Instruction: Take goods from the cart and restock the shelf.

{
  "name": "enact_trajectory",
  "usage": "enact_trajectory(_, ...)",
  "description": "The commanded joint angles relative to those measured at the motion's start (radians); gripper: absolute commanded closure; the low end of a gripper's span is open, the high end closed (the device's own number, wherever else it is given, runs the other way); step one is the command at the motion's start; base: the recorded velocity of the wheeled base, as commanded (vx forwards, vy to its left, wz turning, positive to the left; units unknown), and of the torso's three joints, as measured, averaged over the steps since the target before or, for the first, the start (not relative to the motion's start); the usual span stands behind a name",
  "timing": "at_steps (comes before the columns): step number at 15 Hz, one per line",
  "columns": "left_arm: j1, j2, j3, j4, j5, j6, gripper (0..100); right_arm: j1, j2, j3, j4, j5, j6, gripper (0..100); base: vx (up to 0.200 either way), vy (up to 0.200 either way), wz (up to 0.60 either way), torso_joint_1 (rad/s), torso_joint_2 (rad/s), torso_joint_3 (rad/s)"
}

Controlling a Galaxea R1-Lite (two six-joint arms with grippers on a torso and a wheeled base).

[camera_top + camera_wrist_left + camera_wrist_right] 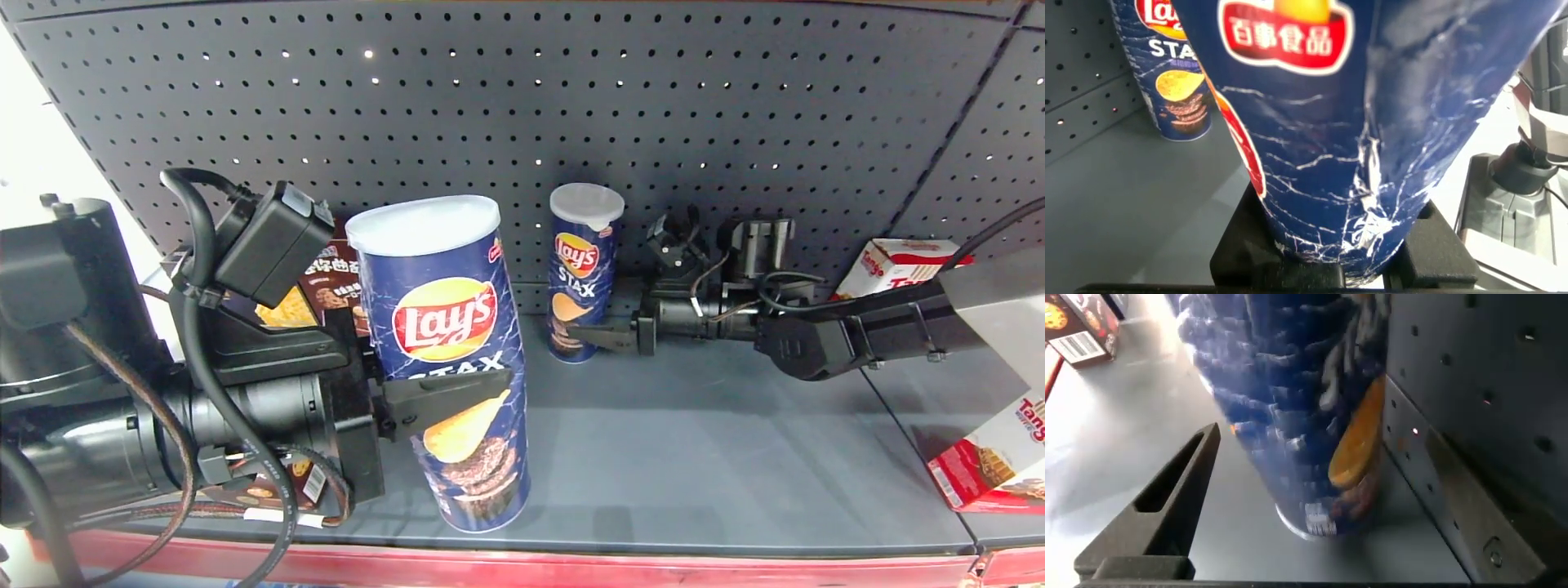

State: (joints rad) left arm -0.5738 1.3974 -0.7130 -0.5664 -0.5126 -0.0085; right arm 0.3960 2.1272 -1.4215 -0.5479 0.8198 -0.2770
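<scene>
– Front chip can (pixel 445 327): where is it, and what has hold of it?
– It is a tall blue can with a white lid, near the front edge of the shelf (pixel 694 457), toward the left end, close to upright. The left gripper (pixel 473 388) is clamped on its middle from the left. Whether its base rests on the shelf I cannot tell.
– And the second can?
– The back chip can (pixel 581 261), same design, stands upright at the shelf's back edge, just beside the pegboard wall (pixel 571 98). The right gripper (pixel 584 333) sits at its lower half from the right, fingers apart; one finger (pixel 1167 498) shows a gap to the can.
– Anything else on the shelf?
– A brown biscuit box (pixel 326 278) at the left end, and two red-and-white wafer boxes at the right end, one at the back (pixel 898 261), one near the front (pixel 996 457)
</scene>
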Motion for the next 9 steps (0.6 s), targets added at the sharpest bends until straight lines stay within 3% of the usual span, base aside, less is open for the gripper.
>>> enact_trajectory(1, -0.001, 0.002, 0.004, 0.000, 0.000, -0.001, 100, 0.020, 0.030, -0.019, -0.021, 0.005, 0.010, 0, 0.000, 0.000, 0.00, 0.000, 0.00, 0.000)
enact_trajectory(9, -0.003, -0.003, 0.027, 0.000, 0.002, -0.001, 100, 0.029, -0.018, 0.081, -0.098, 0.096, 0.029, 0, 0.000, 0.000, 0.00, 0.000, 0.00, 0.000)
